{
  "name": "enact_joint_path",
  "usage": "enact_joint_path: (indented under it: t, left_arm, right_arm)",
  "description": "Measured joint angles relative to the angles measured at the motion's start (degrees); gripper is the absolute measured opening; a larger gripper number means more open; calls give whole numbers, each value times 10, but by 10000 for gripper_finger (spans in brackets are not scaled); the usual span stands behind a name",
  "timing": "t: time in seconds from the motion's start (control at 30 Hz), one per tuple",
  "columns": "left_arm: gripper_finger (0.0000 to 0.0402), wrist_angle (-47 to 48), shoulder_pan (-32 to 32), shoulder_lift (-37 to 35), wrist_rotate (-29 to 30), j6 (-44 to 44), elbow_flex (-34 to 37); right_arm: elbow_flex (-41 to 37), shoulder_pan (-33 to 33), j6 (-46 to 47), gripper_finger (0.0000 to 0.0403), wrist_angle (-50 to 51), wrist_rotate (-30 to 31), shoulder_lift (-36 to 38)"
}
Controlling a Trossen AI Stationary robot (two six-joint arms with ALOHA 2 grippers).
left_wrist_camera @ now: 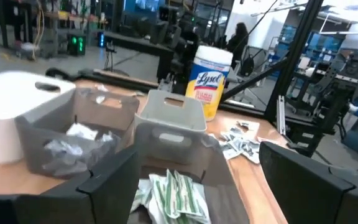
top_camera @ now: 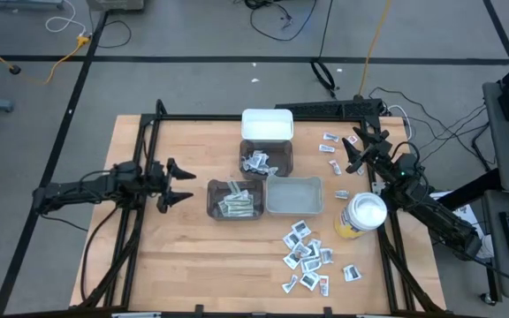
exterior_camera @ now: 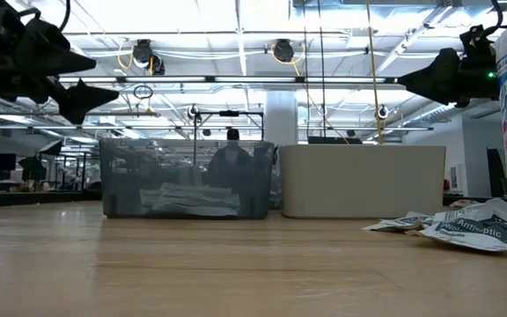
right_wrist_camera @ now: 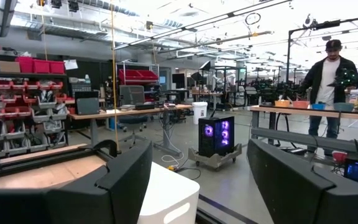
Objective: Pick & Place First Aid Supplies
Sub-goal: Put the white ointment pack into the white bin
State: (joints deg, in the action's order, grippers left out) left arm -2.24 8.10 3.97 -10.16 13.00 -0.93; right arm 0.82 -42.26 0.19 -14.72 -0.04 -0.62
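The first aid supplies lie in groups. A heap of white sachets (top_camera: 307, 252) lies on the near right of the table, also in the low view (exterior_camera: 465, 226). Small packets (top_camera: 332, 150) are scattered at the far right. Green-striped wrappers (top_camera: 235, 205) fill one dark bin, and crumpled packets (top_camera: 256, 162) lie in another. My left gripper (top_camera: 177, 184) hovers open to the left of the bins, and its wrist view (left_wrist_camera: 201, 158) looks over them. My right gripper (top_camera: 360, 148) is open and raised above the far right packets (right_wrist_camera: 197, 155). Neither holds anything.
A white bin (top_camera: 267, 124) stands at the far edge, with two dark bins (top_camera: 263, 152) (top_camera: 215, 196) and a pale grey bin (top_camera: 294, 208) in front of it. A yellow canister with a white lid (top_camera: 363, 215) stands by the right arm. A person (right_wrist_camera: 331, 74) stands beyond the table.
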Motion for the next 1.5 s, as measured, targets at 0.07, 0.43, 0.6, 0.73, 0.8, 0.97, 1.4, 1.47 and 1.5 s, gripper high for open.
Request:
enact_joint_path:
  t: [0.07,0.43,0.6,0.73,0.8,0.97,1.4,1.47,1.5]
  left_arm:
    - [323,2,0,2,0,12,0]
    - [324,0,0,2,0,11,0]
    - [332,0,0,2,0,11,0]
    - [331,0,0,2,0,11,0]
    - [328,0,0,2,0,11,0]
    - [319,0,0,2,0,11,0]
    - [327,-2,0,2,0,11,0]
    - [330,-2,0,2,0,12,0]
    - [331,-2,0,2,0,12,0]
  right_arm:
    - [0,0,0,263,0,0,0]
    - [0,0,0,263,0,0,0]
    - [0,0,0,263,0,0,0]
    - [0,0,0,263,0,0,0]
    - [0,0,0,263,-1,0,0]
    - [0,0,-7,263,-7,28,0]
    - [131,0,-2,263,52,87,-87]
    - [167,0,19,263,97,93,-127]
    - [190,0,33,263,120,94,-150]
